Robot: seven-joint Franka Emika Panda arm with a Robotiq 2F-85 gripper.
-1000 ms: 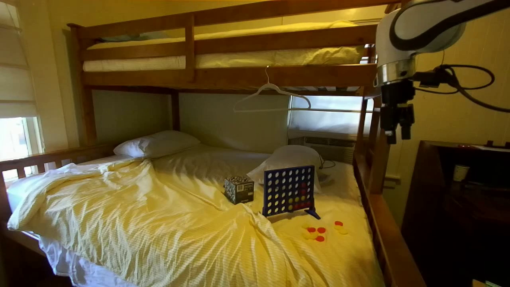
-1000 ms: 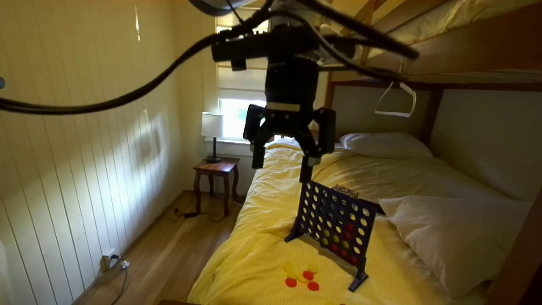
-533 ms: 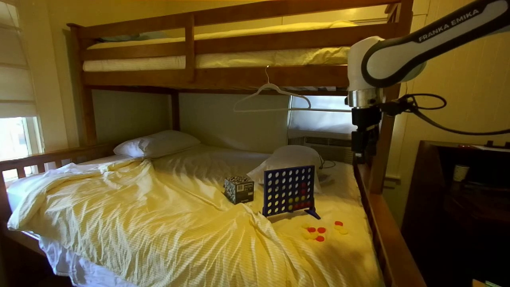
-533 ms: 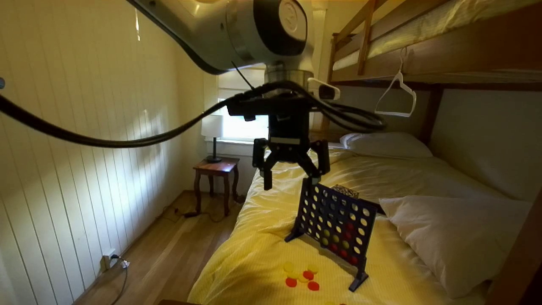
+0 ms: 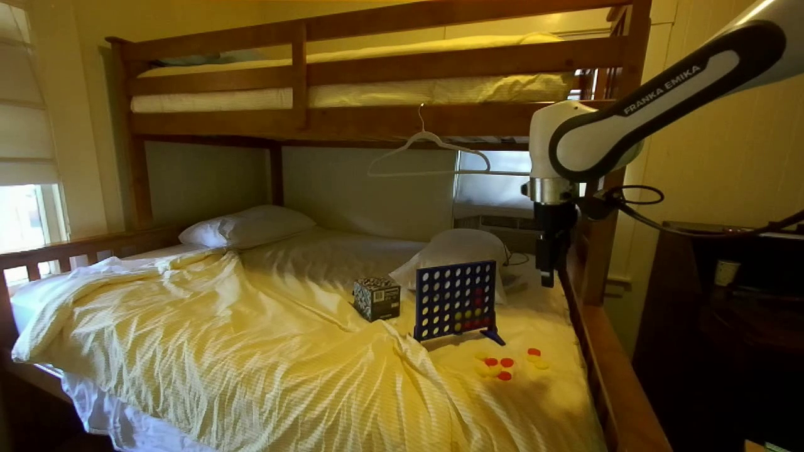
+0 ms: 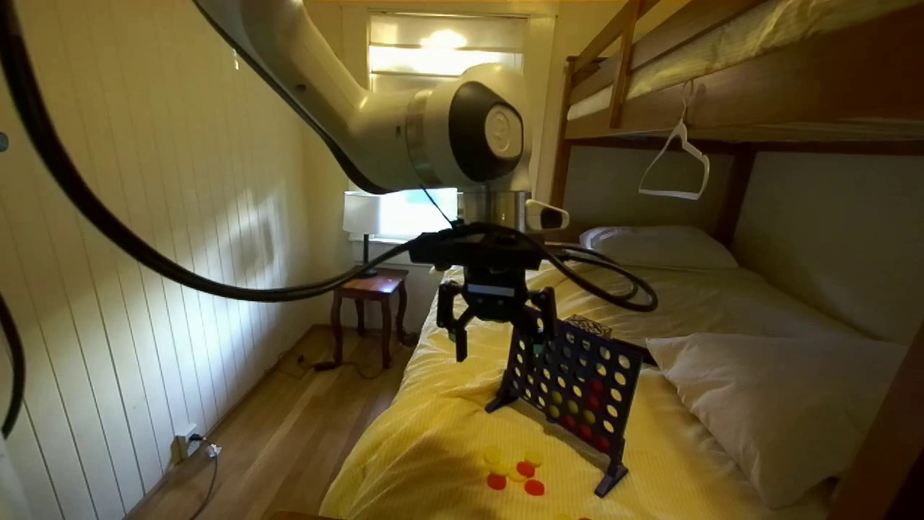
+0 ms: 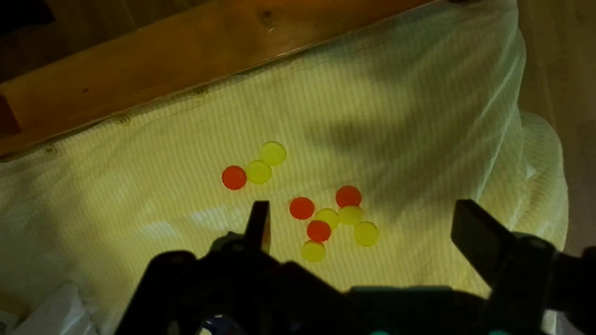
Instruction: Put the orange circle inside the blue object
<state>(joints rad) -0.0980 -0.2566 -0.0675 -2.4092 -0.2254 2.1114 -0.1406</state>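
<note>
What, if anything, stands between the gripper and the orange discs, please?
Nothing visible: the wrist view shows a clear path from the open gripper to the orange discs on the bedding, though yellow discs touch some.

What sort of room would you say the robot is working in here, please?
Most likely a bedroom: a brown wooden bunk bed stands there, two plump white cloth pillows lie on its lower level, and a dark table lamp with a white cylindrical shade shows in an exterior view.

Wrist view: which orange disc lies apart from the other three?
The leftmost orange disc, grouped with two yellow discs; the other three orange discs sit closer together, farther right.
</note>
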